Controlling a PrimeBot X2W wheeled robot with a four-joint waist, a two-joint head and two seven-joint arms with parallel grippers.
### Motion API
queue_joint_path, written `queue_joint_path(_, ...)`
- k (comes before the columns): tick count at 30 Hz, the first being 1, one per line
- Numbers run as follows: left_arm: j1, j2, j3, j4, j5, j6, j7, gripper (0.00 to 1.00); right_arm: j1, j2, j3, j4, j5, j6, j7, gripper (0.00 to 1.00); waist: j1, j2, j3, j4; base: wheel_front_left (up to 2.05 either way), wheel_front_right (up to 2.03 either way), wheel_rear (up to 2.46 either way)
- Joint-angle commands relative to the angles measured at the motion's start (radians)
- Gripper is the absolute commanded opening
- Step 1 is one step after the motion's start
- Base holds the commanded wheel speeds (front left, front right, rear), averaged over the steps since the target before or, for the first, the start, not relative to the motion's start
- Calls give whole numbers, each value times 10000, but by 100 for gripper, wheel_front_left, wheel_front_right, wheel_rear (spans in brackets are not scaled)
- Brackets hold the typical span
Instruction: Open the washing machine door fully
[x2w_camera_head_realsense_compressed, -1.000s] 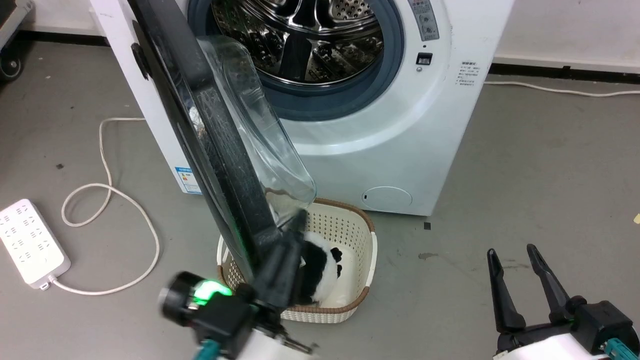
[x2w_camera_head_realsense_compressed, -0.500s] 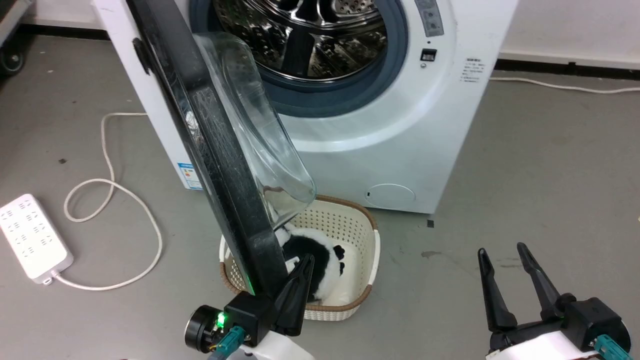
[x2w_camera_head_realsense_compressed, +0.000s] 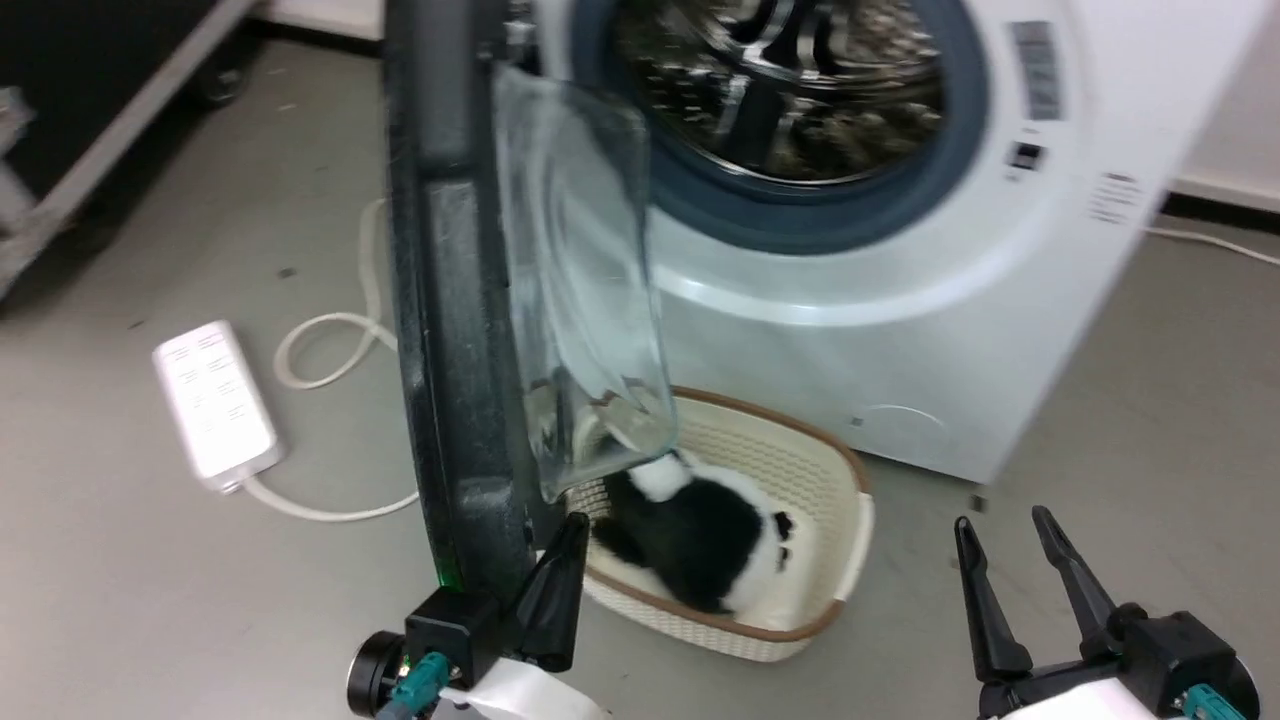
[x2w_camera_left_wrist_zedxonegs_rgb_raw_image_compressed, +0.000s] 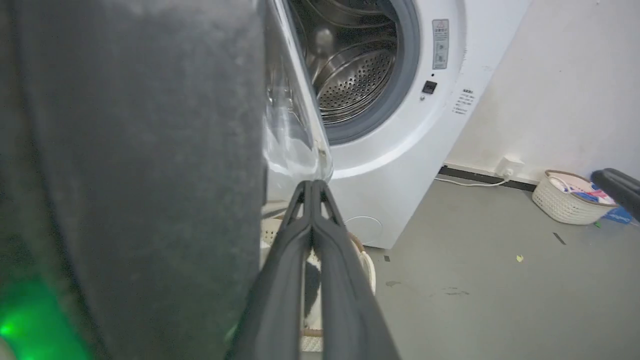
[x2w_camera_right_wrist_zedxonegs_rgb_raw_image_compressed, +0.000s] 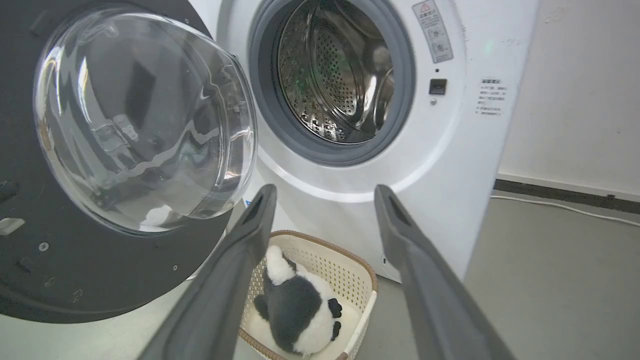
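Shut-jawed at the left gripper (x2w_camera_head_realsense_compressed: 574, 527) beside the washing machine door (x2w_camera_head_realsense_compressed: 470, 250), wide-jawed at the right gripper (x2w_camera_head_realsense_compressed: 1000, 522), risks skidding off the glossy rim (x2w_camera_head_realsense_compressed: 460, 480) and leaving it half-open.

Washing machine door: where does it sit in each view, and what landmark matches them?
Head view: door edge-on, left of centre.
Left wrist view: door rim across the left half.
Right wrist view: door at left, glass bowl facing the camera.
Shared landmark: steel drum, right of the door everywhere.
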Motion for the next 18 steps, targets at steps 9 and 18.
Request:
queue_joint_path(9,-282,358,788,88,-376,345,-195,0,-29,-204,232,-1,-93,6,-43,100,0,0,444,1893,0,0,0)
queue_joint_path(18,-956,1051,2226,172,-1322,399,-92,0,-186,-554,312,-327,-333,6,253,100,0,0,1420,2494,0,0,0)
